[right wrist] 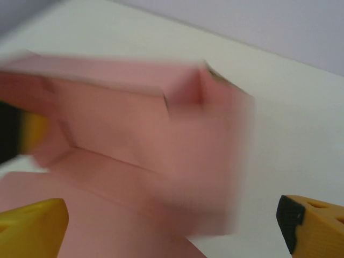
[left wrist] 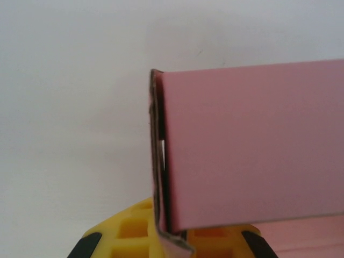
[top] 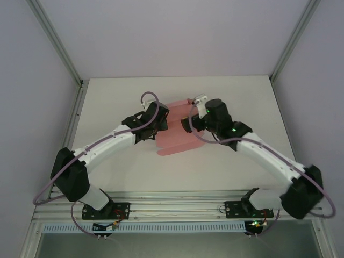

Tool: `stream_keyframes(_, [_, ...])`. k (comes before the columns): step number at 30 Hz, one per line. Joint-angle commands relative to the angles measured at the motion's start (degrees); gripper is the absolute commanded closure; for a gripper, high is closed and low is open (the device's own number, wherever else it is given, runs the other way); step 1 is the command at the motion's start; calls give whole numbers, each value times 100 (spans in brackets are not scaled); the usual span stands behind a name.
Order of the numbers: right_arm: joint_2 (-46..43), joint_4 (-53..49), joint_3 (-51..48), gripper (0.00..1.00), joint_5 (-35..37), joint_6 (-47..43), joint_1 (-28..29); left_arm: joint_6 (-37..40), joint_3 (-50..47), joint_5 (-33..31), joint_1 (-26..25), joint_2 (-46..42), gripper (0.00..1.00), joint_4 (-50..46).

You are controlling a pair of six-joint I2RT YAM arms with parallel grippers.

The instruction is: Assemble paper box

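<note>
While the left gripper (left wrist: 172, 244) clamps the folded edge of the paper box (top: 176, 134), the right gripper (right wrist: 172, 228) gapes wide just beside that box.

Table (top: 242, 97) bare along the far edge, down both side margins and on the near strip ahead of the arm bases, so there is room to pass there; enclosure walls and slanted frame posts (top: 58, 45) shut it in left, right and behind. Centre crowded: both arms meet over the paper box (top: 177, 142), left gripper (top: 160, 126) clamped on its folded left edge, a raised pink panel standing along its back. Right gripper (right wrist: 174, 226) has jaws spread wide, blurred pink card between and ahead of them, bare table to its right.
</note>
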Motion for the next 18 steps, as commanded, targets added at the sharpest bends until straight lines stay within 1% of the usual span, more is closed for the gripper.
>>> stream_keyframes(1, [-807,330,-265,0,-1324,745,-345,1342,304,249,228,238,100,54])
stream_keyframes(3, [-1258,360,-493,0,-1678,1163,-714,2016,598,630,401,504,100,-227])
stream_keyframes(5, [-1561,190,-633,0,-1753,1539,-1092,2555,1054,682,434,880,100,-684])
stream_keyframes(6, [-1628,40,-632,0,-1759,1647,-1272,2714,1247,555,432,1043,100,-859])
stream_keyframes(8, [-1570,-317,-543,0,-1649,1767,-1458,2867,1484,387,443,1286,100,-1056])
stream_keyframes(9, [-1459,-510,-477,0,-1755,1673,-1465,2851,1534,400,452,1334,100,-1074])
stream_keyframes(10, [-1279,-740,-394,0,-1977,1515,-1465,2802,1562,506,447,1349,100,-1074])
stream_keyframes(11, [-1121,-900,-354,0,-2040,1411,-1463,2791,1556,668,457,1338,100,-1050])
stream_keyframes(12, [-997,-982,-349,0,-1829,1431,-1482,2744,1517,820,455,1301,100,-980])
stream_keyframes(13, [-884,-1008,-379,0,-1771,1359,-1664,2714,1458,969,454,1234,100,-893])
stream_keyframes(14, [-806,-953,-436,0,-1951,1335,-1940,2696,1373,1061,460,1164,100,-796])
stream_keyframes(15, [-747,-807,-523,1,-2204,1503,-2355,2679,1291,1112,459,1077,100,-706])
stream_keyframes(16, [-656,-580,-617,4,-2752,1700,-2890,2664,1203,1179,460,1005,100,-635])
stream_keyframes(17, [-581,-270,-755,8,-3502,1772,-3331,2638,1124,1218,461,935,100,-569])
stream_keyframes(18, [-498,97,-916,11,-4190,1813,-3642,2612,1037,1266,468,872,100,-511])
